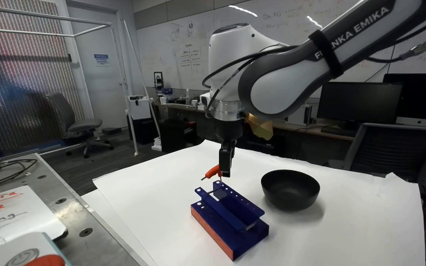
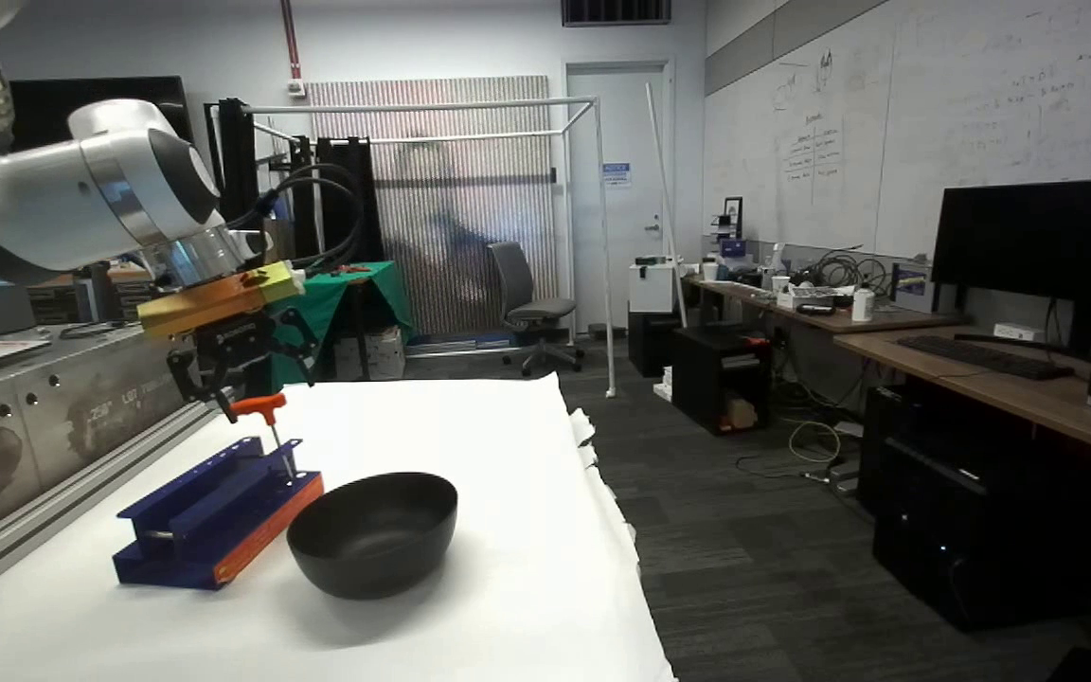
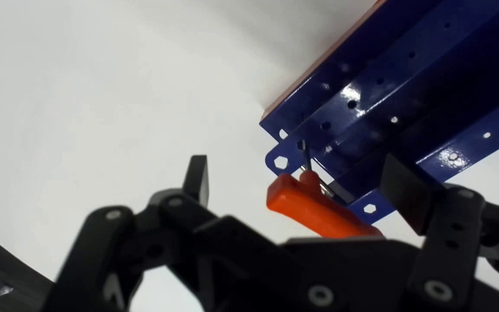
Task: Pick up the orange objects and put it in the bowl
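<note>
The orange object, a hex key with a T-shaped handle (image 1: pixel 212 171), stands in the end of the blue rack (image 1: pixel 216 216). Its handle also shows in an exterior view (image 2: pixel 259 408), with the metal shaft running down into the rack (image 2: pixel 209 511). My gripper (image 1: pixel 226 168) is just above that end of the rack, pointing down. In the wrist view the gripper (image 3: pixel 303 186) is open, and the orange handle (image 3: pixel 314 208) lies between its fingers with room on both sides. Part of the handle is hidden by the gripper body. The black bowl (image 1: pixel 290 192) looks empty and stands beside the rack (image 2: pixel 370 568).
The rack and bowl stand on a table with a white cover (image 1: pixel 364 229). A metal bench edge (image 1: pixel 87 231) runs along the rack's side. Office chairs, desks and monitors (image 1: pixel 359 101) stand beyond the table.
</note>
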Controlling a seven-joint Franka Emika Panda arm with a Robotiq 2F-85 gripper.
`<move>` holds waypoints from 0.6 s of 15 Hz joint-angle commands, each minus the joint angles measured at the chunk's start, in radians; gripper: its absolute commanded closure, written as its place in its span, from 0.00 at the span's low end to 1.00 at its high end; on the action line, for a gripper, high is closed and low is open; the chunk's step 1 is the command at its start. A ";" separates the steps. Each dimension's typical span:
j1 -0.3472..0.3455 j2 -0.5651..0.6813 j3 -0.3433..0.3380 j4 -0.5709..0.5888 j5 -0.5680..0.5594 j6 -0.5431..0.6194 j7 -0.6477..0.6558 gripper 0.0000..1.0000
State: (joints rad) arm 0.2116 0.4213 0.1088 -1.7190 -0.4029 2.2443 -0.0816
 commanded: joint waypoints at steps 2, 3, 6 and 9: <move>0.038 0.100 -0.018 0.150 -0.031 -0.044 -0.010 0.00; 0.043 0.113 -0.022 0.169 -0.036 -0.047 -0.011 0.00; 0.046 0.143 -0.023 0.216 -0.033 -0.093 -0.047 0.16; 0.038 0.156 -0.012 0.247 -0.018 -0.173 -0.116 0.42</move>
State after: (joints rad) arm 0.2419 0.5469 0.0998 -1.5462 -0.4249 2.1533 -0.1285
